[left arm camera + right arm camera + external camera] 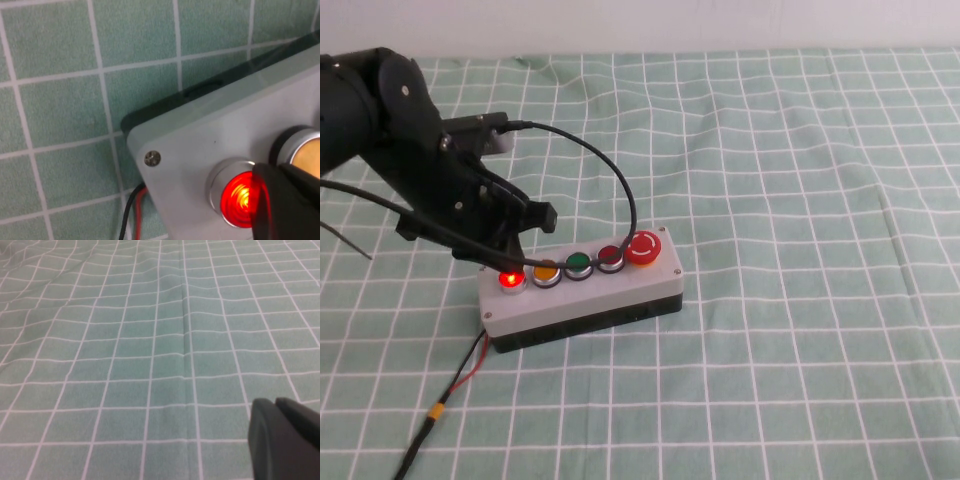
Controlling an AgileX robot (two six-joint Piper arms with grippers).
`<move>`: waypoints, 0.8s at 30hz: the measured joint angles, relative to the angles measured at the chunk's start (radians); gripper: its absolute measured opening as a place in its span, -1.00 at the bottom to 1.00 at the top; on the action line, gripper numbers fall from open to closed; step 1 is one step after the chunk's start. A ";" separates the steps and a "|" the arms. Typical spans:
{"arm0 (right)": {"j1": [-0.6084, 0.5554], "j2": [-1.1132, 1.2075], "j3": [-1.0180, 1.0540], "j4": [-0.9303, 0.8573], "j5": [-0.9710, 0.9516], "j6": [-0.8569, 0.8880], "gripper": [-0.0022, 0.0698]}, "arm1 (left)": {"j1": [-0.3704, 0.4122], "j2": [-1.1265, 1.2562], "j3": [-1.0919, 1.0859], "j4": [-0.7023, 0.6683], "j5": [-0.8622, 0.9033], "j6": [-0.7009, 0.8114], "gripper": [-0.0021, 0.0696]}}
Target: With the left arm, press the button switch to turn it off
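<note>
A grey-and-black box (582, 295) sat on a green cloth with white squares (800, 200). Five buttons stood in a row on top of the box. The button switch (509, 280) was the last one at the end on the robot's left side. It was small, round and bright red with a silver ring, and it glowed. Next to it came an orange button (545, 271), then a green button (578, 263), then a darker red button (610, 256), and then a big red mushroom button (643, 247) with white arrows.

The left arm (390, 130) reached in from the left. The left gripper (505, 255) was right over the button switch. In the left wrist view a black fingertip (287, 205) covered part of the glowing button. Its fingers were together.

A red and a black wire (465, 372) came out of the box's left end.

The right gripper (285, 440) showed only in the right wrist view, well above bare cloth. Its fingers looked pressed together.
</note>
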 joint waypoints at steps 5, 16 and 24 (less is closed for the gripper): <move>0.000 0.000 0.000 0.000 0.000 0.000 -0.98 | 0.000 -0.026 -0.017 -0.017 0.006 0.037 -0.95; 0.000 0.000 0.000 0.000 0.000 0.000 -0.98 | 0.000 -0.431 -0.128 0.016 -0.031 0.063 -0.95; 0.000 0.000 0.000 0.000 0.000 0.000 -0.98 | 0.000 -0.692 -0.128 0.092 0.050 0.067 -0.95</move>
